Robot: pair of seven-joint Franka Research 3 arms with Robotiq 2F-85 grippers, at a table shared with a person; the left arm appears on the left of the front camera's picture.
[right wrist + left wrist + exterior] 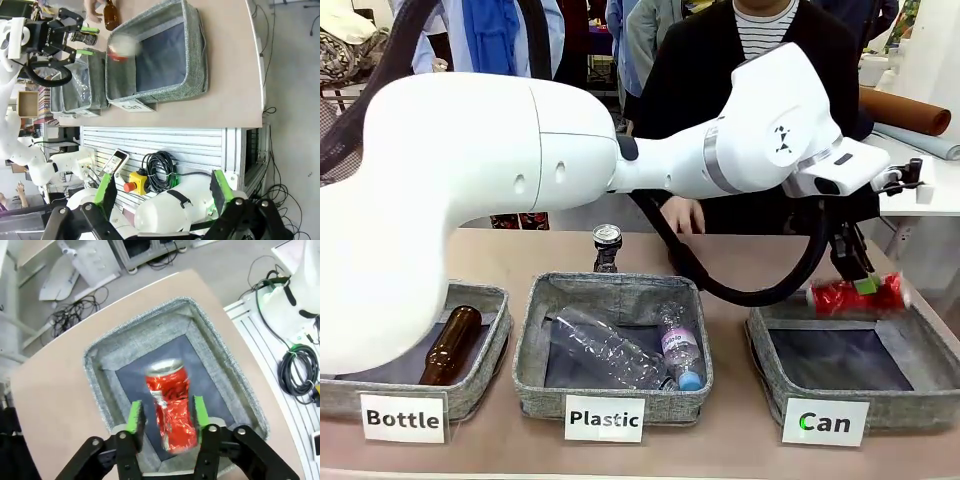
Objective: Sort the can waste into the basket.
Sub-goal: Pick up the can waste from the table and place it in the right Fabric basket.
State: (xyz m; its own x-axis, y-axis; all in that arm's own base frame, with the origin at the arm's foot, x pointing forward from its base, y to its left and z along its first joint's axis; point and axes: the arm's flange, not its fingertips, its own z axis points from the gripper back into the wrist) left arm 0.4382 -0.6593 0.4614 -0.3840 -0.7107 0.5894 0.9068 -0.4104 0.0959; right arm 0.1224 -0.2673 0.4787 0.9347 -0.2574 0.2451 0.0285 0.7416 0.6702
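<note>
The crushed red can (855,296) is blurred in mid-air over the back rim of the grey "Can" basket (820,392). My left gripper (865,272) hangs just above it, reaching across from the left. In the left wrist view the red can (170,410) shows loose between the spread green pads (135,417) of the open left gripper (167,416), above the basket's dark lining (215,385). The silver-topped dark can (607,240) stands on the table behind the "Plastic" basket. My right gripper (161,189) is open with nothing in it, far off the table's side.
The "Plastic" basket (535,350) holds clear bottles and the "Bottle" basket (490,300) a brown bottle (450,345). A person sits at the far side, one hand (685,213) on the table. A brown bottle (111,15) lies near that hand.
</note>
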